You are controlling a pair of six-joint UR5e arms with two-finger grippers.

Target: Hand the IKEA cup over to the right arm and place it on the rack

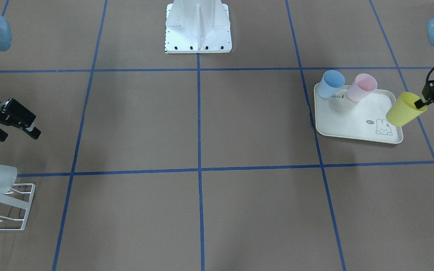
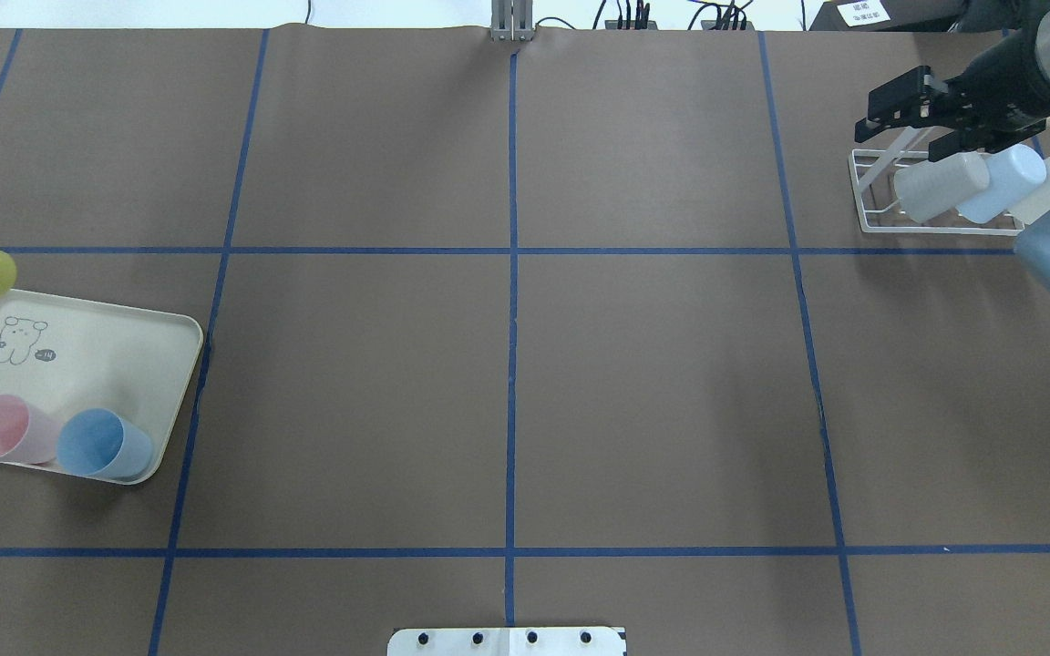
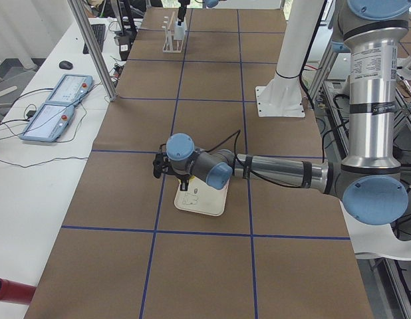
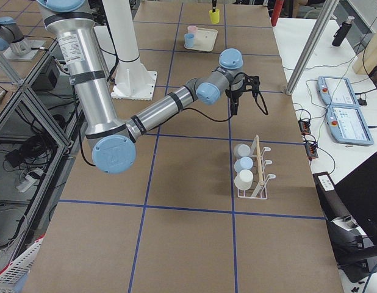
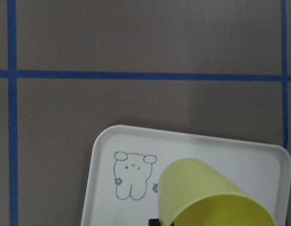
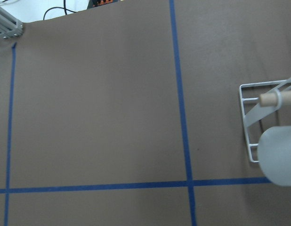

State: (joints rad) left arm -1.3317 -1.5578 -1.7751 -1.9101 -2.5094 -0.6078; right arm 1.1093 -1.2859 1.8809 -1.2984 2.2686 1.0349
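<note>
Left end effector (image 1: 421, 103) clamps the yellow plastic cup (image 1: 403, 110) by its rim — offer the base to the spread-fingered right end effector (image 1: 18, 134).

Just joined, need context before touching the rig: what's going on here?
The left gripper is shut on the rim of a yellow plastic cup, holding it tilted over the corner of the cream rectangular tray with a rabbit drawing. A pink cup and a blue cup stand on that tray. The right gripper is open and empty near the white wire rack, which holds three pale cups. No hand-over yet.
</note>
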